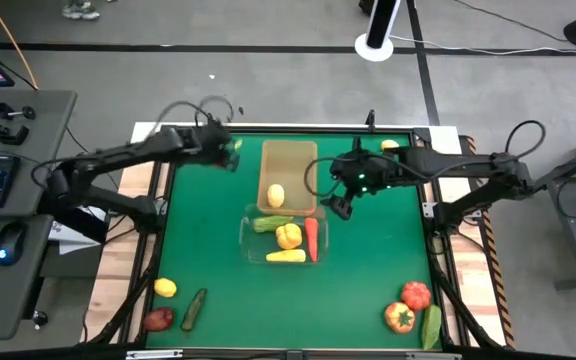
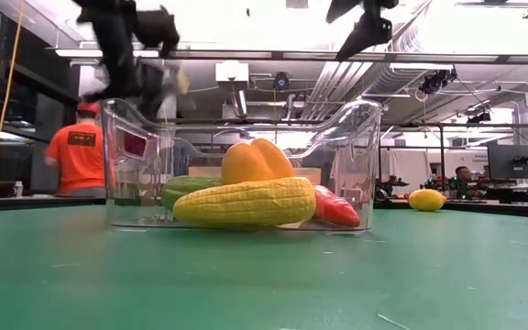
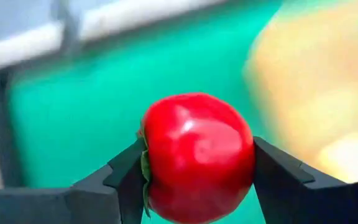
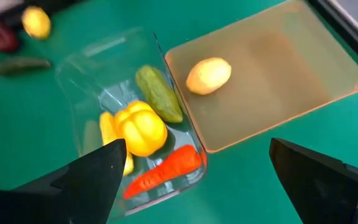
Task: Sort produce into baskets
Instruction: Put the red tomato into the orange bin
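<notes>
My left gripper (image 1: 225,150) hangs over the table's far left, beside the tan basket (image 1: 290,165), shut on a glossy red round fruit (image 3: 197,155). The tan basket holds one potato (image 1: 276,195). The clear basket (image 1: 251,240) in front of it holds a cucumber (image 4: 159,93), a yellow pepper (image 4: 142,127), a corn cob (image 2: 246,203) and a carrot (image 4: 165,169). My right gripper (image 4: 197,180) hovers open at the right side of the two baskets, with nothing between its fingers. My left gripper pinches the red fruit between its two fingers, one on each opposite side. The fruit's green leafy end (image 3: 145,169) lies against one finger (image 3: 126,180). The fingers slant down from the table's left. The fruit is lifted clear of the green table.
At the near left lie a lemon (image 1: 165,288), a dark cucumber (image 1: 194,308) and a dark red fruit (image 1: 158,319). At the near right lie a tomato (image 1: 415,294), an orange pepper (image 1: 399,318) and a green cucumber (image 1: 430,327). A yellow piece (image 1: 390,145) lies at the far right.
</notes>
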`<action>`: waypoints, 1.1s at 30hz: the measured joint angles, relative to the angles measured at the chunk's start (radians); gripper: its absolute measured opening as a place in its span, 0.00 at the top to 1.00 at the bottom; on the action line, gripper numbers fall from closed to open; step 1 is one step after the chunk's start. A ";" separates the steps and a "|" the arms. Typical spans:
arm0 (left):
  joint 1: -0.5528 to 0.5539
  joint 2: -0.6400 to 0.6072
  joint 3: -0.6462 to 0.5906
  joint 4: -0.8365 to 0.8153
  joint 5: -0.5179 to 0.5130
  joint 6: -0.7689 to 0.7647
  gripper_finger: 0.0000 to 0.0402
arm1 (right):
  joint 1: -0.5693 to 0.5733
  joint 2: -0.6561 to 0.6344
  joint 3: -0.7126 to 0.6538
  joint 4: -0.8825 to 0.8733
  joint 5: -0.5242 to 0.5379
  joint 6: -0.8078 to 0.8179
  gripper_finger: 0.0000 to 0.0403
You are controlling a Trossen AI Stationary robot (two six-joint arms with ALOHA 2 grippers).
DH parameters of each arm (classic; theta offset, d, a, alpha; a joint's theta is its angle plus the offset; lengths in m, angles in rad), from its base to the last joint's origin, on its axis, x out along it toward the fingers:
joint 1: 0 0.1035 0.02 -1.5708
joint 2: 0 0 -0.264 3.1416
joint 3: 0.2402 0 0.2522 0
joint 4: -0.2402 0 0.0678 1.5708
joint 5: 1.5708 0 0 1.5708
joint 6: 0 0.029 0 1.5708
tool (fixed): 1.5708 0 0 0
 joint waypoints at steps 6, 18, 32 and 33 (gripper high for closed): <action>-0.091 -0.005 0.113 0.318 0.017 0.095 0.45 | 0.000 -0.080 0.001 -0.019 0.077 0.079 0.04; -0.143 0.302 0.112 0.606 0.269 0.056 0.39 | 0.000 -0.122 0.002 -0.040 0.126 0.128 0.04; -0.120 0.372 0.113 0.742 0.341 0.111 0.30 | 0.000 -0.121 0.002 -0.041 0.126 0.127 0.04; -0.112 0.372 0.113 0.737 0.348 0.120 0.28 | 0.000 -0.121 0.002 -0.042 0.127 0.127 0.04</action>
